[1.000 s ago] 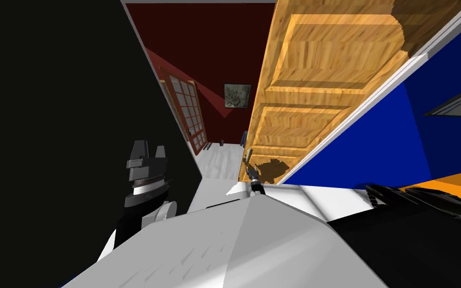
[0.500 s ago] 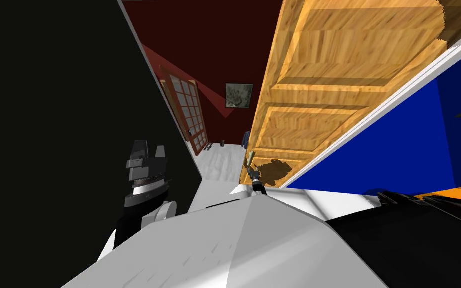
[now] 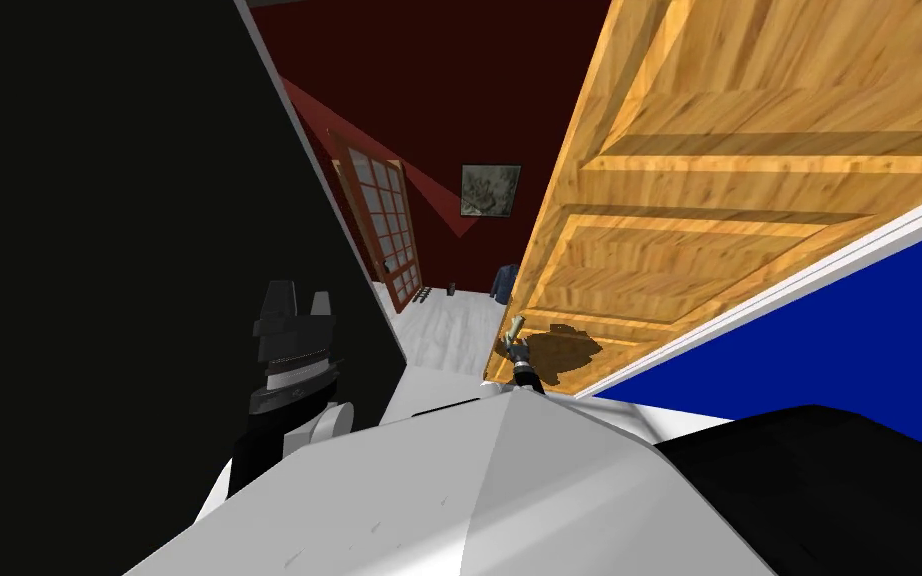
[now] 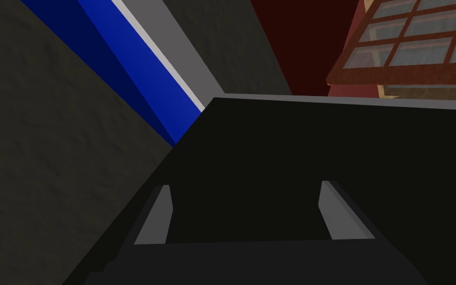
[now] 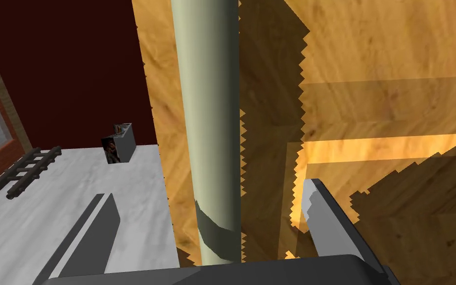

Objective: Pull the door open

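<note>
Left forearm (image 3: 292, 360) black with a white band, seemingly ribbed; thin grey blade jaws on dark boxes.

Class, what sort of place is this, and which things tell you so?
Most likely inside a house, at a doorway to a room: a panelled wooden door, a framed picture on a dark red wall, and a glazed door.

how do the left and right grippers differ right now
The right gripper straddles the door handle on the wooden door; the left gripper has nothing between its fingers. The right gripper reaches forward at the door's edge; the left gripper faces a flat dark surface. Both are open.
</note>
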